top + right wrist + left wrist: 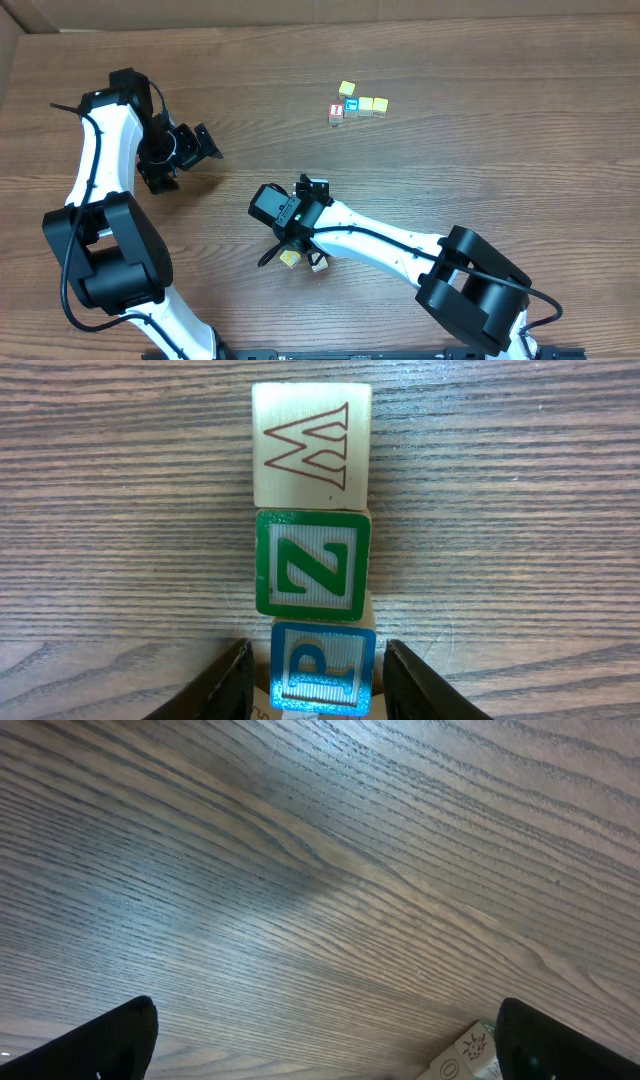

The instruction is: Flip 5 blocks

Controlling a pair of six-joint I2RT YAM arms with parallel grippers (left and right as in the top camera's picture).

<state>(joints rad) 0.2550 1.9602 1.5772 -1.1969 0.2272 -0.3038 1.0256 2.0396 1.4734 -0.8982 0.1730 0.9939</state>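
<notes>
White left arm (97, 150) and right arm (385, 243), bulky black joints, thin black cables, black right claw (312, 665)

Three in a straight row on the tabletop (120, 510), mid-width, toward its near edge, neighbours touching
- W block (310, 445): pale cream, thin red outline letter on the up face, far end of the row
- Z block (312, 565): green frame and letter, middle
- P block (322, 665): blue frame, near end

Whitish block (468, 1050): faint grey marks, probably a fourth, mostly out of frame
</notes>
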